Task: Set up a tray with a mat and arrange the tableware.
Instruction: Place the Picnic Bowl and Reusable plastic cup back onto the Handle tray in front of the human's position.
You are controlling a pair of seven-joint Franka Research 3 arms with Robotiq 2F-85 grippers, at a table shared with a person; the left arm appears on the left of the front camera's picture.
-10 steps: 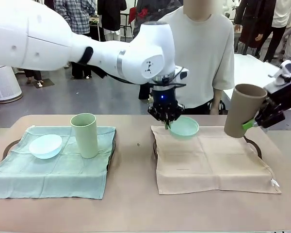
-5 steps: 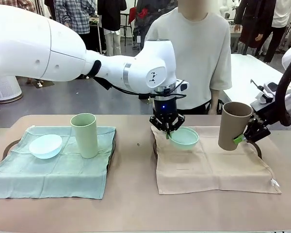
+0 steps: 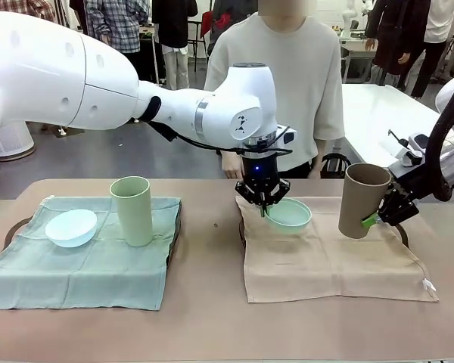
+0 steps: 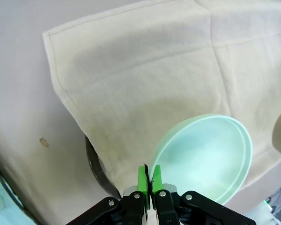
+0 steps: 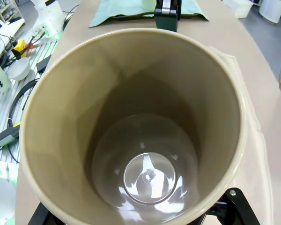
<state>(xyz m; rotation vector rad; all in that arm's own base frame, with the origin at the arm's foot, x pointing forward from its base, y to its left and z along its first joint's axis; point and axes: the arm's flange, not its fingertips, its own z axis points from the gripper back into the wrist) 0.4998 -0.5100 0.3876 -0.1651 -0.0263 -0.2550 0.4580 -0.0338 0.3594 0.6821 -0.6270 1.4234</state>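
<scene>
L gripper [image 3: 263,203]: jaws pinched together on near-left rim of mint bowl [image 3: 288,215]; in L wrist view green pads [image 4: 143,179] press the rim edge between them.
Mint bowl: just right of L gripper, tilted, over far-left corner of beige mat [image 3: 329,253]. Front view can't tell if it touches mat; L wrist view shows bowl [image 4: 207,159] empty inside.
R gripper [image 3: 380,214]: clamped on tan tumbler [image 3: 361,200], fingers wide around its wall, one green pad visible at lower right of the cup.
Tan tumbler: held tilted, just left of R gripper, over mat's right part, seems clear of the cloth. R wrist view looks straight down its mouth [image 5: 131,136]: empty, glossy bottom.
Beige mat: below both grippers, covers a dark tray; tray edge [image 4: 94,165] peeks out under mat corner in L wrist view.
Green mat [image 3: 83,261]: well left of L gripper, holds pale blue bowl [image 3: 71,228] and pale green tumbler [image 3: 132,210], upright, side by side.
Person [image 3: 287,83]: stands behind L gripper, far side of table [image 3: 208,302].
</scene>
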